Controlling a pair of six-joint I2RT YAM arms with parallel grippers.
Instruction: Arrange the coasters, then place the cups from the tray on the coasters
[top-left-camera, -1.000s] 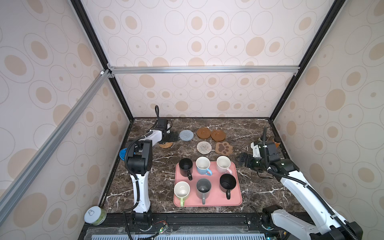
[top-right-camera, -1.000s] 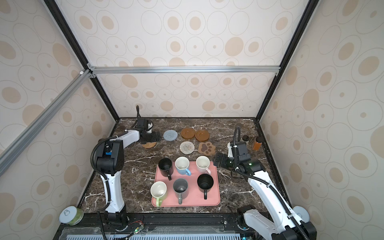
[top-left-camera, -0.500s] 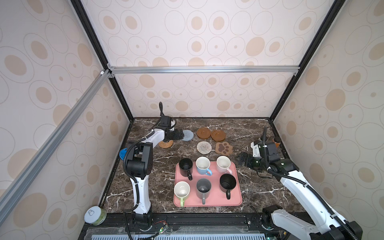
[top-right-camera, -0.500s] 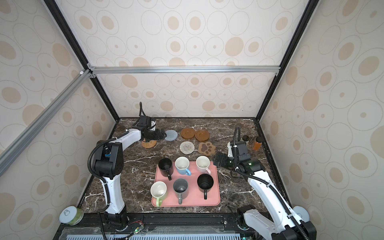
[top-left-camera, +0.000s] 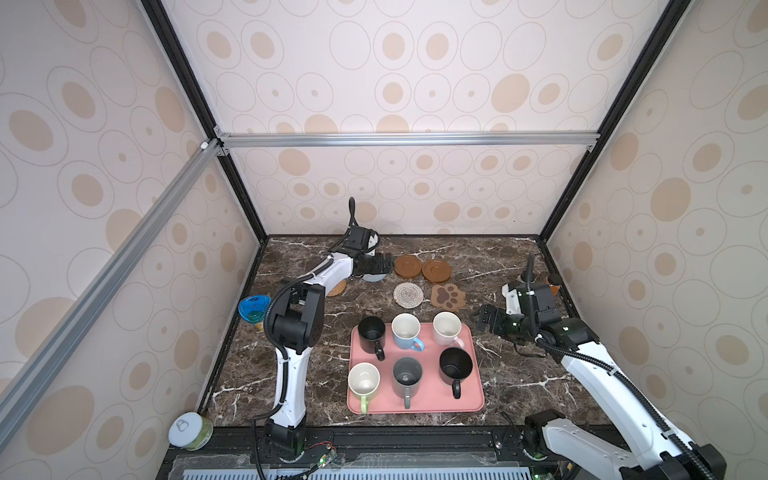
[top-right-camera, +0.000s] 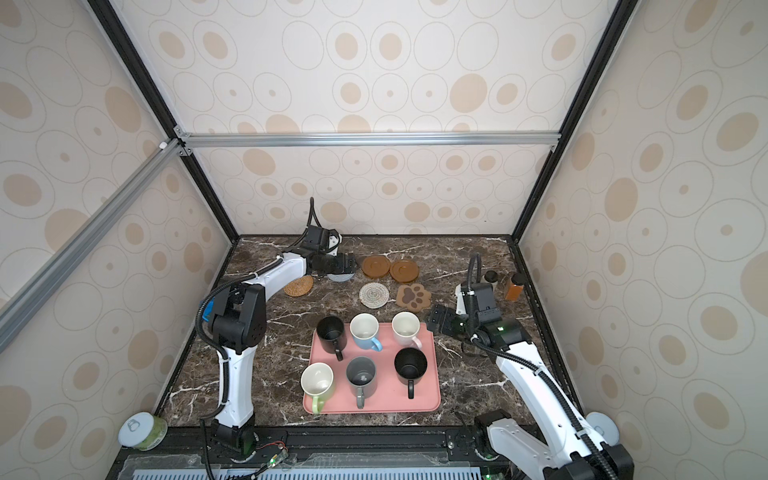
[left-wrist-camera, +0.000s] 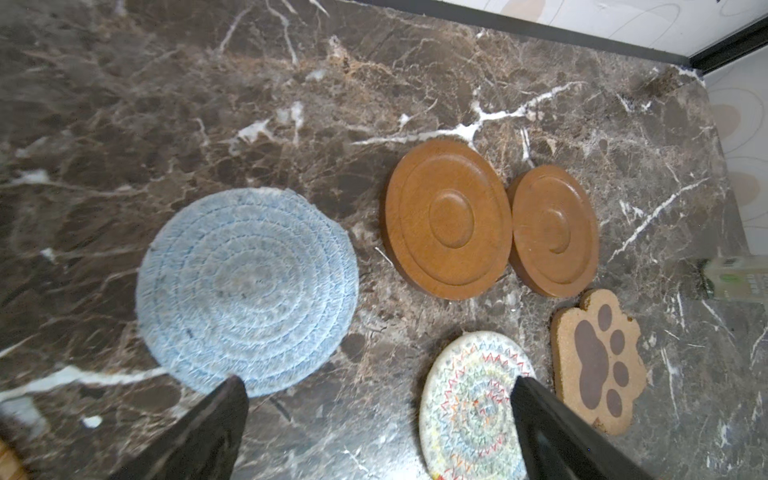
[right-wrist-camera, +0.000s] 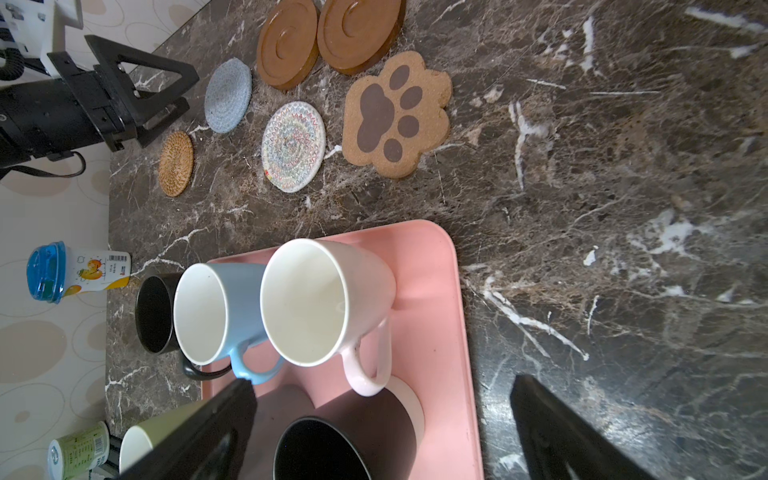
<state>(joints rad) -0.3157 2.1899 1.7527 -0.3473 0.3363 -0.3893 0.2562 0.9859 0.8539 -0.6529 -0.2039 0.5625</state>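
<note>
My left gripper (top-left-camera: 385, 263) hangs open above the blue-grey woven coaster (left-wrist-camera: 247, 291), nothing between its fingers (left-wrist-camera: 224, 411). Beside that coaster lie two brown wooden discs (left-wrist-camera: 446, 218) (left-wrist-camera: 555, 230), the cream woven coaster (left-wrist-camera: 469, 407) and the paw-shaped one (left-wrist-camera: 596, 361). The tan rattan coaster (top-left-camera: 337, 287) lies under the left arm. Several cups stand on the pink tray (top-left-camera: 471, 399): black (top-left-camera: 371, 330), light blue (top-left-camera: 406, 328), pale pink (top-left-camera: 446, 326), light green (top-left-camera: 363, 380), grey (top-left-camera: 407, 374), black (top-left-camera: 456, 365). My right gripper (top-left-camera: 480, 320) is open just right of the tray's far corner.
A blue-lidded container (top-left-camera: 253, 309) stands at the table's left edge and a green can (top-left-camera: 189, 430) at the front left corner. An amber bottle (top-right-camera: 514, 286) and a dark-capped one (top-right-camera: 491, 276) stand behind the right arm. Walls enclose three sides.
My left gripper has swung to the right, from beside the tan rattan coaster to above the blue-grey one. The right arm, cups and coasters have stayed put.
</note>
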